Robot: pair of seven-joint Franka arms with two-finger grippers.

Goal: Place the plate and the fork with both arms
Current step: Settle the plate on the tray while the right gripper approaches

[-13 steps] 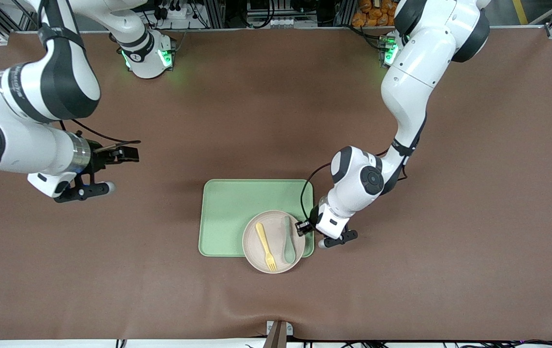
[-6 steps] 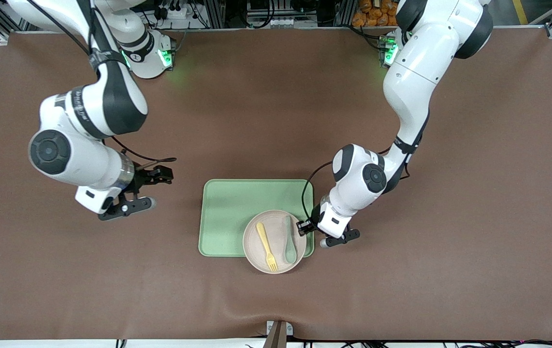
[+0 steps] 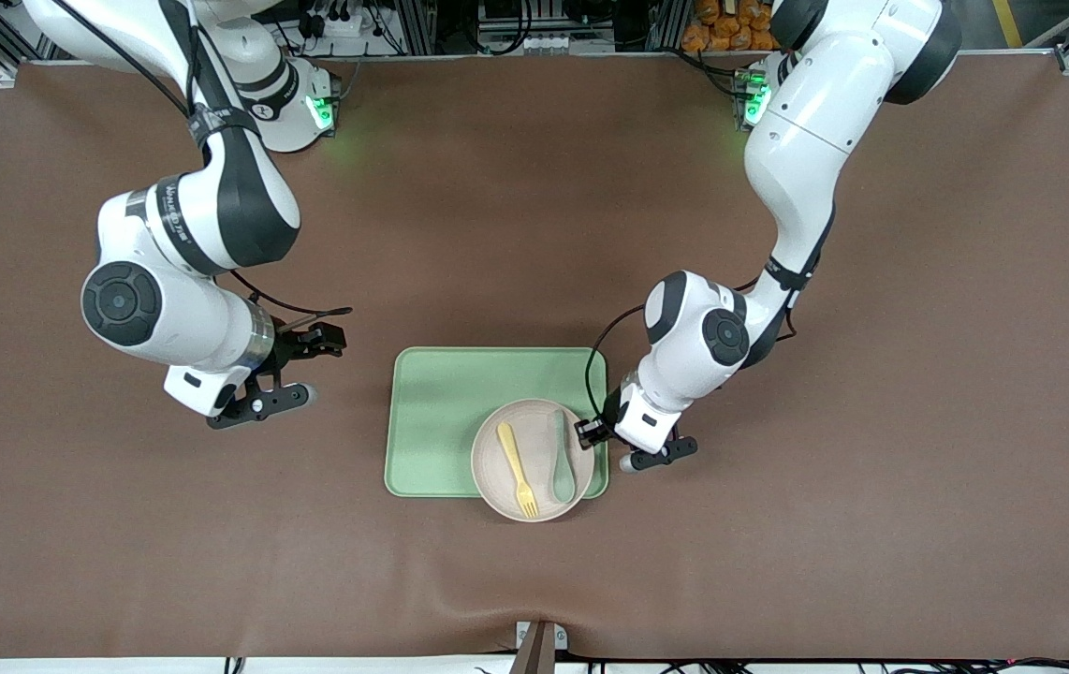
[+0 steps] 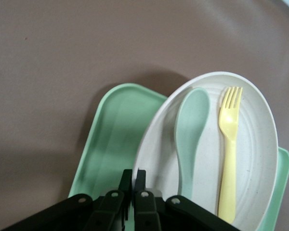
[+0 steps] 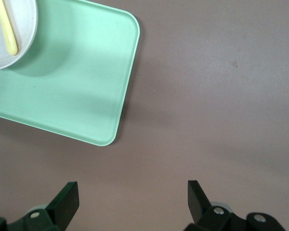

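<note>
On the rectangular light-green plastic tray [image 3: 460,412], at its corner nearest the front camera toward the left arm's end, sits the small round pale beige-pink plastic plate [image 3: 508,468], carrying the pale yellow plastic fork [image 3: 517,468] beside a muted grey-green plastic spoon [image 3: 562,466]. At the plate's rim, the left gripper [image 4: 133,180] has its fingers pressed together, pinching the plate's edge. Over bare brown tabletop [image 3: 778,524] toward the right arm's end of the tray, the right gripper [image 5: 132,195] hangs with fingers spread wide, holding nothing.
</note>
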